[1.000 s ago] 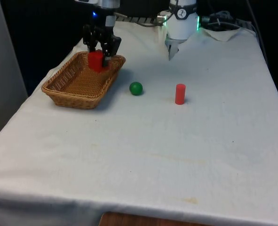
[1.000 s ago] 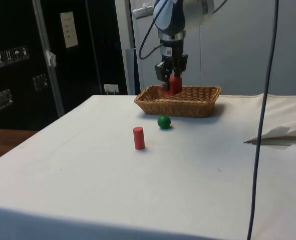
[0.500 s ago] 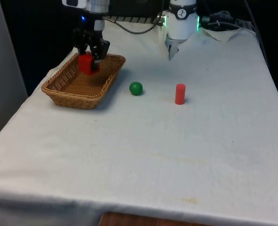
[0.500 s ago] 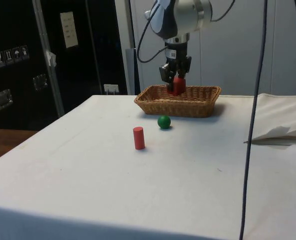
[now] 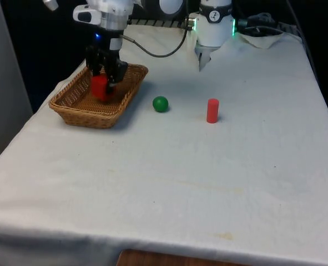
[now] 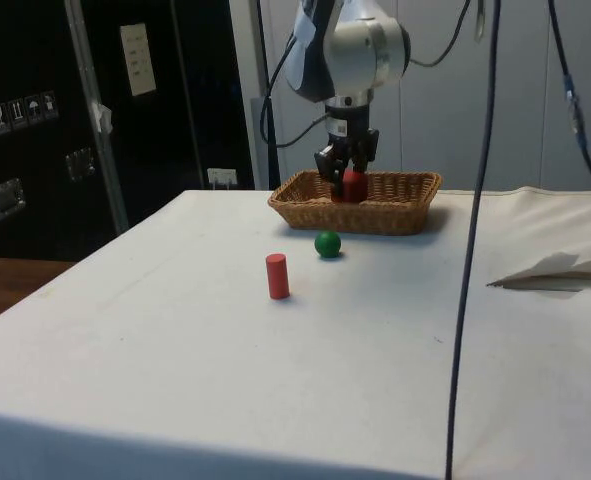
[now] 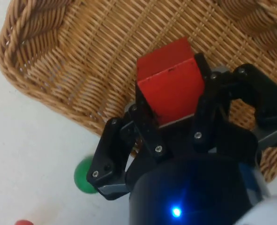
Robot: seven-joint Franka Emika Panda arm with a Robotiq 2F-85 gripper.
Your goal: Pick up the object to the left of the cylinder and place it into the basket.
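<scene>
on the white cloth, jaws grip a red block (image 7: 170, 82) low inside the basket (image 5: 69, 103), rim half-hiding it.

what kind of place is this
Probably a robotics lab or test bench: a white arm's hand holds a red block over a wicker basket, on a white-clothed table beside dark equipment cabinets.

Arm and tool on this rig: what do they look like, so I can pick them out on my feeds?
The arm is glossy white with rounded joint housings. A black cable loops from it down toward the wrist. The tool is matte black, with two fingers built from jointed, angular links fastened by small round screws, on a rounded black body.
</scene>
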